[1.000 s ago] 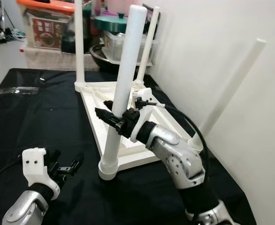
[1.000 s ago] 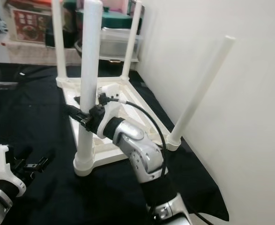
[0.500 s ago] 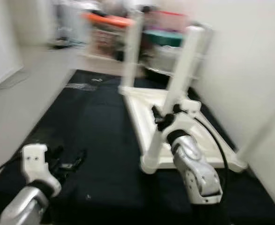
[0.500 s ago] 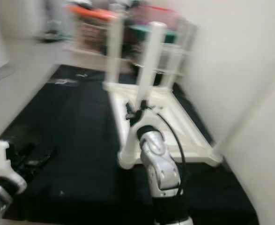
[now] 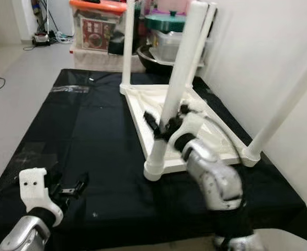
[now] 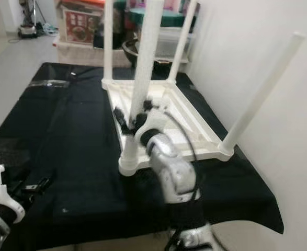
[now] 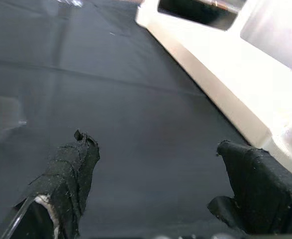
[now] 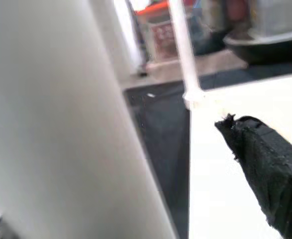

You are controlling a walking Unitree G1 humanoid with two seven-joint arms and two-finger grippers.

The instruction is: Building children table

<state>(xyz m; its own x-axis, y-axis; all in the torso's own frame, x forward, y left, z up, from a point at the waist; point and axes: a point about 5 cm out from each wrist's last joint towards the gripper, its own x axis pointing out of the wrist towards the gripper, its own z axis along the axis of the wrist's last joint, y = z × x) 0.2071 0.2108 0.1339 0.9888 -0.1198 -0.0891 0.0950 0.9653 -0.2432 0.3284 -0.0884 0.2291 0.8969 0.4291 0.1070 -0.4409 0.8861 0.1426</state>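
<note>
Right hand (image 5: 161,127) is clamped on the near leg (image 5: 178,78) of an upturned white table (image 5: 158,104) lying on a black cloth (image 5: 80,136) on a raised surface beside a white wall (image 5: 258,57), while the left hand (image 5: 72,188) hovers apart.

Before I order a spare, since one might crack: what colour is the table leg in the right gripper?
White; the table leg shows best in the right eye view.

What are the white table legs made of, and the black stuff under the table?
The table legs look like smooth white plastic or painted wood: round, even and faintly shiny, with no grain showing. The black sheet under the upside-down table looks like thin cloth or plastic film: matt, with creases and some tape on it.
</note>
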